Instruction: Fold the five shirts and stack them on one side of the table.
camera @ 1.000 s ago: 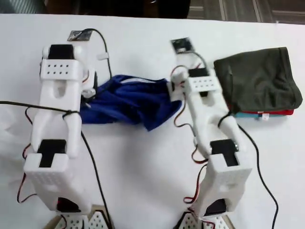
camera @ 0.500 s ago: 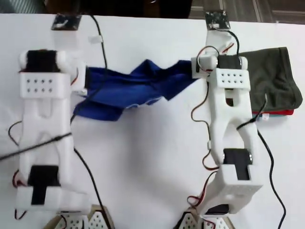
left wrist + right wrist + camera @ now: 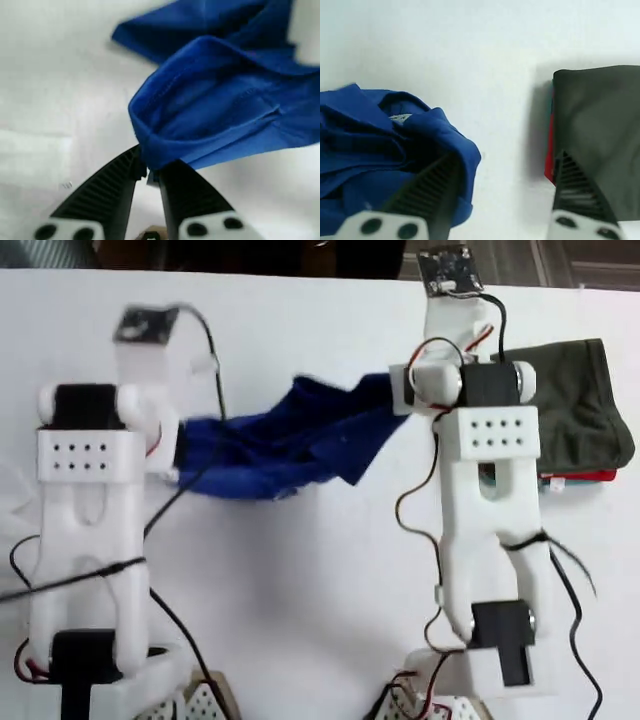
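Blue shirt (image 3: 290, 440) is bunched up and strung between the two arms, toward the far side of the counter (image 3: 320, 580). It looks partly lifted at the left-arm end.

Left hand (image 3: 148, 169) is clamped on a hemmed edge. The fabric is pinched right at the tips, so the bite is thin.

Right hand (image 3: 507, 161) is spread wide with nothing between the fingers. A fold of the shirt lies against the outer side of one finger (image 3: 437, 187), which I don't count as a grip.

The folded stack (image 3: 565, 405) sits on the right side of the counter, just beside the right arm. It has dark green on top, with red and teal edges showing underneath.

Handling, my read:
- It's a light, limp knit with zero stiffness. It sags wherever it's unsupported and collapses into its own folds.
- It isn't fragile, so I can clamp hard.
- The ribbed pads should hold cloth fine. The risk is the thin bite slipping if I tension it.
- One-point lifts just make a rope of it. It needs two spread holds to flatten.

Where I'd grab:
- A stitched hem or seam, since the doubled layer gives the pads more to hold.
- The right hand should take the matching corner along the same edge as the left, not the loose middle bunch.
- A pale patch (image 3: 398, 118) in the right wrist view may be the neck label, which would put the collar on that side. I can't confirm that.
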Available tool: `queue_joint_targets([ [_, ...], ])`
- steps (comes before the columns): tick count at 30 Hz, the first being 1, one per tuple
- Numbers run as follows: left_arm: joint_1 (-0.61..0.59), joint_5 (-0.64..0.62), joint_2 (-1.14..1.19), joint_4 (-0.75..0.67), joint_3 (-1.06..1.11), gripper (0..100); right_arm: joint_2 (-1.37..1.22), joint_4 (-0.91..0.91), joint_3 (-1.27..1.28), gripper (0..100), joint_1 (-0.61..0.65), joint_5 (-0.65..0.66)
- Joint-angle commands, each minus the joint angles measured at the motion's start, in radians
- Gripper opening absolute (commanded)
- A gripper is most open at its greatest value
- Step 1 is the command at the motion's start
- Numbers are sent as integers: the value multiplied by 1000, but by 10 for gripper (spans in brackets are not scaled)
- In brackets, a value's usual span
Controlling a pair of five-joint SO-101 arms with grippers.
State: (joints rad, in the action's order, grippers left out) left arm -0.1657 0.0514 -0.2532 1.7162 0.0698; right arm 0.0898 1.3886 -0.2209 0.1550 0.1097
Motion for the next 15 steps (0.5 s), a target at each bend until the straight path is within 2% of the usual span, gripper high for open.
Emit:
queue_joint_targets([
  [1, -72, 48, -41, -86, 173, 27, 97, 4, -48, 270, 22, -80],
  [8, -247, 212, -41, -160, 329, 27, 101, -53, -52, 271, 7, -236],
  [15, -327, 242, -41, -183, 328, 27, 104, -56, -23, 272, -39, -253],
])
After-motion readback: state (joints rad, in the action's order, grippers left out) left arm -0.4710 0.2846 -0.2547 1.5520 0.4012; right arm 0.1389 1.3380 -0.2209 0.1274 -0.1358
